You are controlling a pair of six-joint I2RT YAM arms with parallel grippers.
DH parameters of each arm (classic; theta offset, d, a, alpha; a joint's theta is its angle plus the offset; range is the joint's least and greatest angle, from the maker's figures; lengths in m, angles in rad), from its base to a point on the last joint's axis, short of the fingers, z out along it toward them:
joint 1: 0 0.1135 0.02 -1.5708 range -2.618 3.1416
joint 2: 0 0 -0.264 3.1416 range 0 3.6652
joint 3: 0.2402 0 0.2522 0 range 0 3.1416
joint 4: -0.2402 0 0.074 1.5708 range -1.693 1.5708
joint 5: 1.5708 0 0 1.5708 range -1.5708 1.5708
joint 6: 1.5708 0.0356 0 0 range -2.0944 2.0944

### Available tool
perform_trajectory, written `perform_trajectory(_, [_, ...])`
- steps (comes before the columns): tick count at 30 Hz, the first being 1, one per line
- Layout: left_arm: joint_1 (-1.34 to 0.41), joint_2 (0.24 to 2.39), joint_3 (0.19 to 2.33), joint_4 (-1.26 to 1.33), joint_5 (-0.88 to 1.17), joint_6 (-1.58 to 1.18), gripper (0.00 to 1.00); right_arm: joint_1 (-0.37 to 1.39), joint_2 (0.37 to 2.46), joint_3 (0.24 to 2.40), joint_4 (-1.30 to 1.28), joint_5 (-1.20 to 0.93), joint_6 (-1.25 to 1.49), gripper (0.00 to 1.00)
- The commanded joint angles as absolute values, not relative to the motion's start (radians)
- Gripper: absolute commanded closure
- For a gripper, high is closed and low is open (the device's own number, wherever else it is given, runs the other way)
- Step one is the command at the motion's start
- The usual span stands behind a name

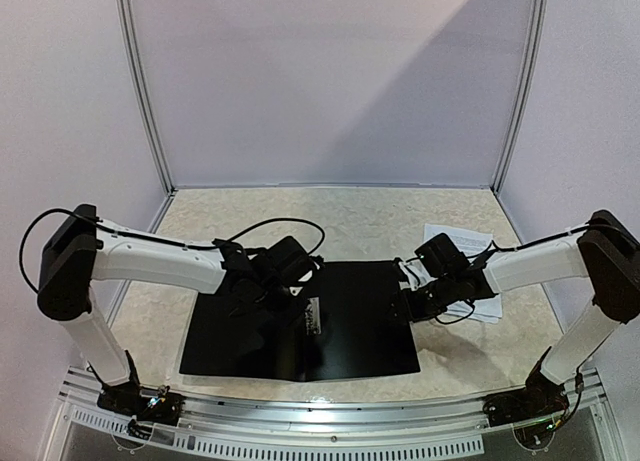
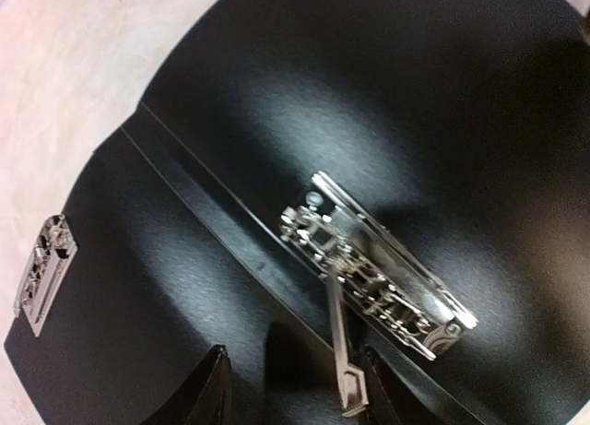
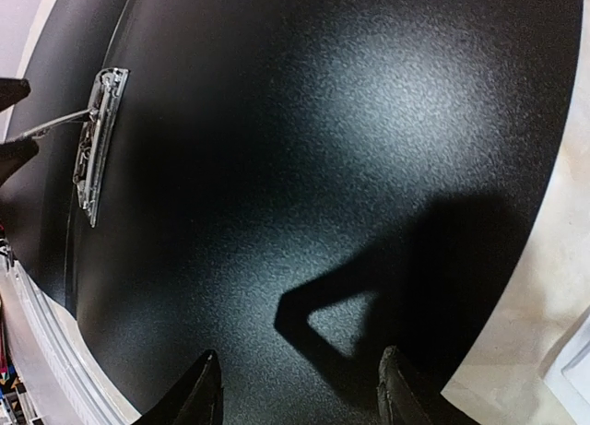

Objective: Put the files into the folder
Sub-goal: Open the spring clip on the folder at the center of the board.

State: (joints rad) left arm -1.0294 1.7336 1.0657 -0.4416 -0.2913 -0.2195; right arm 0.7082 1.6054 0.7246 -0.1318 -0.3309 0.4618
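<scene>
Jaws spread on the left gripper (image 2: 295, 370), low over the open folder (image 2: 433, 112). Thin metal lever (image 2: 338, 337) lying in the gap between the fingers (image 2: 217, 393), close to the right-hand one, not squeezed from both sides; touching that finger or not, hard to say. Just ahead of the fingertips, the ring clip (image 2: 387, 277) with that lever hinged to it, sitting beside the spine groove. Further off to this hand's left, a small metal catch (image 2: 41, 273) at the cover's edge.

Over to the right gripper (image 3: 300, 365): fingers parted as well, hovering above plain black cover, forked shadow thrown on it just ahead. Positioned right at the folder's right edge, with the ring clip far out in front.

Files (image 1: 452, 239) out on the table (image 1: 300, 216), beyond that edge on the right gripper's outer side, white printed sheets partly tucked under its wrist. One pale corner showing just outside the right finger in the wrist view. Folder flat and wide open between the two hands.
</scene>
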Motion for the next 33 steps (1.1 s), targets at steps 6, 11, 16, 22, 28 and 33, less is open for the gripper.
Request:
perform_trajectory(6, [-0.925, 1.864, 1.223, -0.479, -0.308, -0.169, 0.55, 0.707, 1.673, 0.705, -0.124, -0.364, 0.445, 0.43])
perform_trajectory(11, [-0.880, 1.963, 1.344, -0.496, -0.296, -0.165, 0.55, 0.707, 1.691, 0.714, -0.123, -0.381, 0.439, 0.43])
perform_trajectory(16, [-0.856, 2.012, 1.419, -0.509, -0.280, -0.169, 0.54, 0.708, 1.700, 0.723, -0.126, -0.391, 0.439, 0.43])
perform_trajectory(22, [-0.856, 1.972, 1.503, -0.549, -0.291, -0.189, 0.53, 0.707, 1.657, 0.754, -0.156, -0.401, 0.442, 0.43])
perform_trajectory(28, [-0.861, 1.861, 1.522, -0.445, -0.207, -0.259, 0.50, 0.697, 1.591, 0.815, -0.181, -0.338, 0.436, 0.37])
perform_trajectory(33, [-0.897, 1.894, 1.564, -0.351, -0.095, -0.324, 0.41, 0.623, 1.568, 0.880, -0.245, -0.207, 0.463, 0.32])
